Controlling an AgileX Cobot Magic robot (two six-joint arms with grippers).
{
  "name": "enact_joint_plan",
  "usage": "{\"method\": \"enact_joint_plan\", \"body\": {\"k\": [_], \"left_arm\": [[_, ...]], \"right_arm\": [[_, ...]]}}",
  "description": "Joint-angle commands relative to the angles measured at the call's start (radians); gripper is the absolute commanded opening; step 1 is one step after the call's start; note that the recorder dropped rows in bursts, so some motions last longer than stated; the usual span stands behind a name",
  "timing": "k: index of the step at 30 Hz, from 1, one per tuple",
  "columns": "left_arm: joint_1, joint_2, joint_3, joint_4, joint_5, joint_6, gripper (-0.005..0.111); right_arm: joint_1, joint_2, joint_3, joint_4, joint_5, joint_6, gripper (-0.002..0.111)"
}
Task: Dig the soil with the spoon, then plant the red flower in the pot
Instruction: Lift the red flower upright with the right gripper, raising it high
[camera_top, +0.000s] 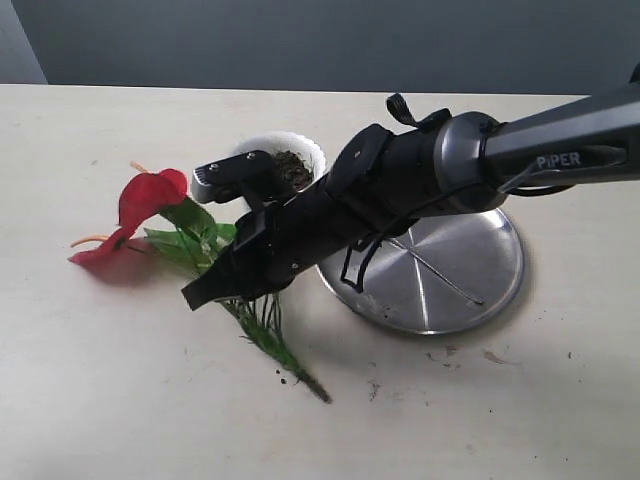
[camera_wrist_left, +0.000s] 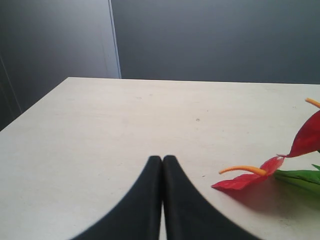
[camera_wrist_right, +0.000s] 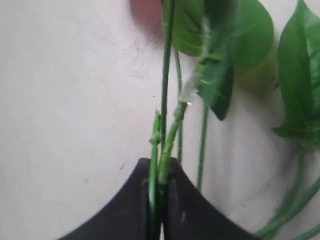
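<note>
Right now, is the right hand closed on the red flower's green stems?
Yes, the right hand pinches the thin green stems of the red flower between its shut fingers.

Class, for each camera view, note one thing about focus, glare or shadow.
Exterior view: the steel plate reflects soft glare. Left wrist view: sharp, with the red flower casting a shadow on the table. Right wrist view: leaves blurred, stems at the right end effector clearer.

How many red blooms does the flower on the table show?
2. One bloom stands higher, left of the pot; a second bloom lies flat on the table below-left of it. The right arm covers the stems, so more may be hidden.
</note>
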Motion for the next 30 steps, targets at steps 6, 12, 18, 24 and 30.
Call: {"method": "enact_joint_plan", "body": {"k": [6, 12, 18, 24, 30], "left_arm": [[0.001, -0.002, 0.004, 0.000, 0.002, -0.002, 0.000], [0.001, -0.002, 0.004, 0.000, 0.002, -0.002, 0.000], [0.001, -0.002, 0.004, 0.000, 0.002, -0.002, 0.000], [0.001, -0.002, 0.004, 0.000, 0.002, -0.002, 0.000], [0.001, -0.002, 0.004, 0.000, 0.002, -0.002, 0.000]], "right_arm": [[0.002, -0.011, -0.006, 0.062, 0.184, -0.154, -0.001], [0.002, -0.112, -0.006, 0.421, 0.212, -0.499, -0.001], [0.002, -0.265, -0.006, 0.561, -0.002, -0.726, -0.001], [-0.008, -0.374, -0.011, 0.640, -0.194, -1.027, -0.001], [-0.108, -0.395, -0.032, 0.640, -0.082, -1.029, -0.001]]}}
